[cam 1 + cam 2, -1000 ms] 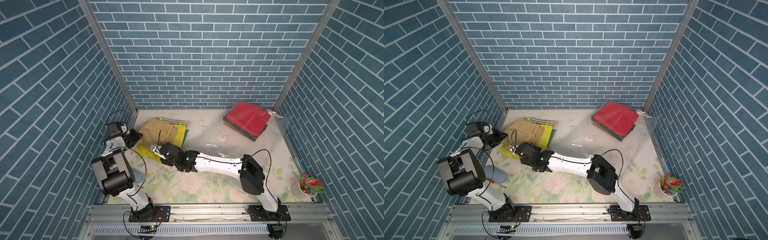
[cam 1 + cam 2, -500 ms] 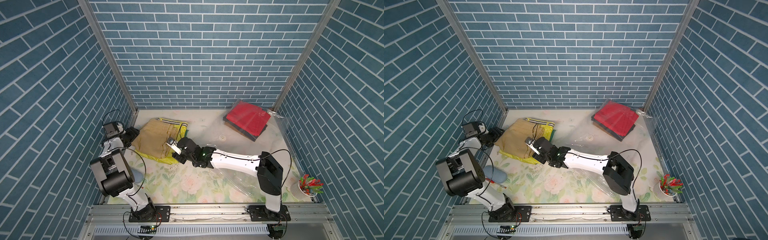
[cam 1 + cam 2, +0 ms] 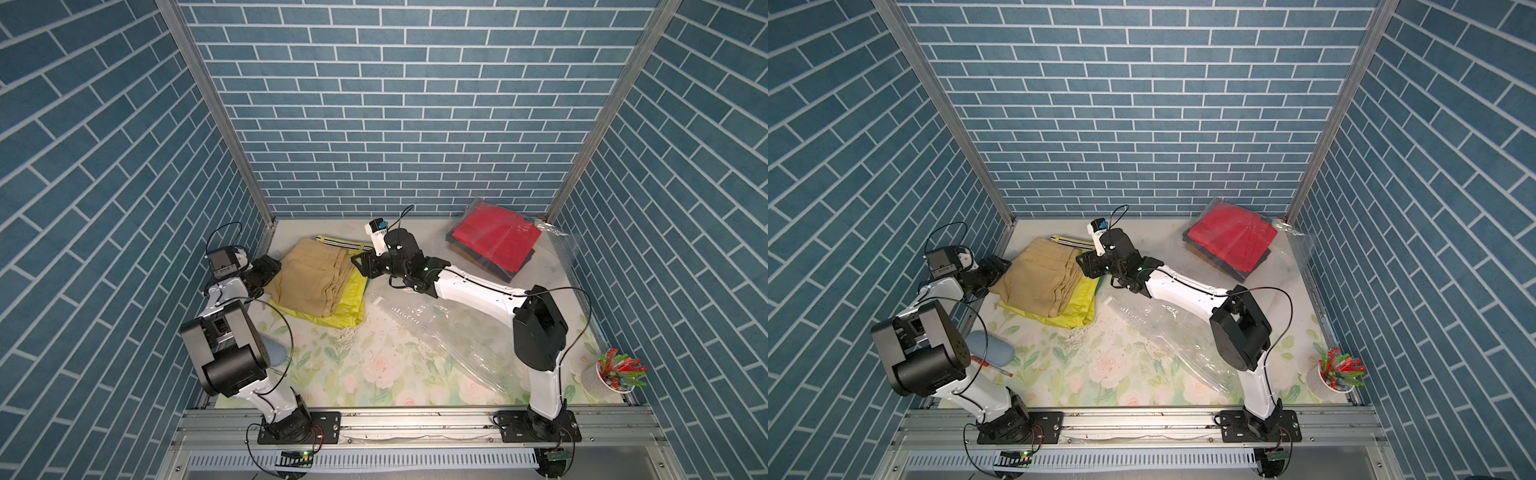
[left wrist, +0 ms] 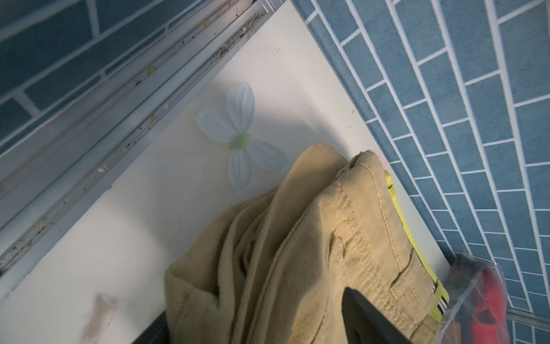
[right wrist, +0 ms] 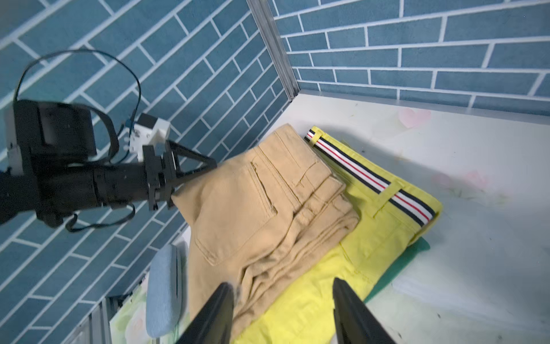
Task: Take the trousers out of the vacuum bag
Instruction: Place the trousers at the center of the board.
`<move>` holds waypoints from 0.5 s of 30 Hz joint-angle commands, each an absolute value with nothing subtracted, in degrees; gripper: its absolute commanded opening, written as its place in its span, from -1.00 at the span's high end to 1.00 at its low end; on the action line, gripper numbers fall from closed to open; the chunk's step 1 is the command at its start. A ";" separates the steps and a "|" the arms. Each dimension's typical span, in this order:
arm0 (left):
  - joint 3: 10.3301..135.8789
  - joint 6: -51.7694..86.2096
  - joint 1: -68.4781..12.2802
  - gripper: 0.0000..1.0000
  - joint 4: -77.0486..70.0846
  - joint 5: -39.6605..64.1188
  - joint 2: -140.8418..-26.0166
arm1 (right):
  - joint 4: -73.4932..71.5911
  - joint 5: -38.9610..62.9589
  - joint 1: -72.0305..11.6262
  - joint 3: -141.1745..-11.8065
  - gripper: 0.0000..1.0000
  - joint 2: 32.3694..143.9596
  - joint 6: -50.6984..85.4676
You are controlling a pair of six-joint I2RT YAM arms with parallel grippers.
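Beige trousers (image 3: 309, 277) are seen folded atop yellow trousers (image 3: 347, 301) at the table's ten o'clock area, outside the vacuum bag (image 3: 453, 336), which is spread toward four o'clock. Red trousers (image 3: 494, 241) remain bagged at two o'clock. The left gripper (image 5: 190, 172) is spread wide against the beige edge; whether cloth is touched cannot be told. The right gripper (image 5: 282, 309) is held parted, empty, above the pile.

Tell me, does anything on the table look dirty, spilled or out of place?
Yes. A patch of pale crumbs or powder lies spilled on the floral table, between the yellow trousers and the vacuum bag. What it is cannot be told.
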State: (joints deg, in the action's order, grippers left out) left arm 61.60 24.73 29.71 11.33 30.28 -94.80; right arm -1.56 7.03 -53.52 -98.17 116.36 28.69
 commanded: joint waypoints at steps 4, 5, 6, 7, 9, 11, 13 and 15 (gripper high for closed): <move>60.65 24.07 29.58 -0.62 12.77 31.84 -94.52 | 3.88 9.38 -52.75 -113.37 -0.05 129.94 35.97; 60.64 24.04 29.59 -0.62 12.83 31.71 -94.50 | 5.20 8.90 -52.73 -116.04 -0.04 131.83 36.36; 60.64 23.96 29.59 -0.62 12.91 31.66 -94.55 | 6.59 8.33 -52.69 -118.37 -0.04 133.63 36.75; 60.70 23.97 29.53 -0.62 12.92 31.73 -94.57 | 7.70 7.98 -52.64 -120.32 -0.04 135.11 36.98; 60.66 24.07 29.54 -0.62 12.87 31.97 -94.55 | 10.40 7.34 -52.48 -124.31 -0.04 138.15 37.73; 60.73 24.04 29.53 -0.62 12.98 32.25 -94.80 | 12.17 6.33 -52.34 -126.72 -0.04 140.23 38.14; 60.65 24.08 29.53 -0.62 12.92 32.42 -94.73 | 12.56 5.91 -52.13 -127.27 -0.05 141.35 38.47; 60.64 24.04 29.53 -0.63 13.01 32.41 -94.65 | 12.79 5.53 -51.85 -127.18 -0.08 142.14 38.75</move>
State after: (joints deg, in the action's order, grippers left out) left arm 61.34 24.64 29.71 11.68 31.11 -94.80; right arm 9.89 7.09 -52.40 -125.12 140.94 36.71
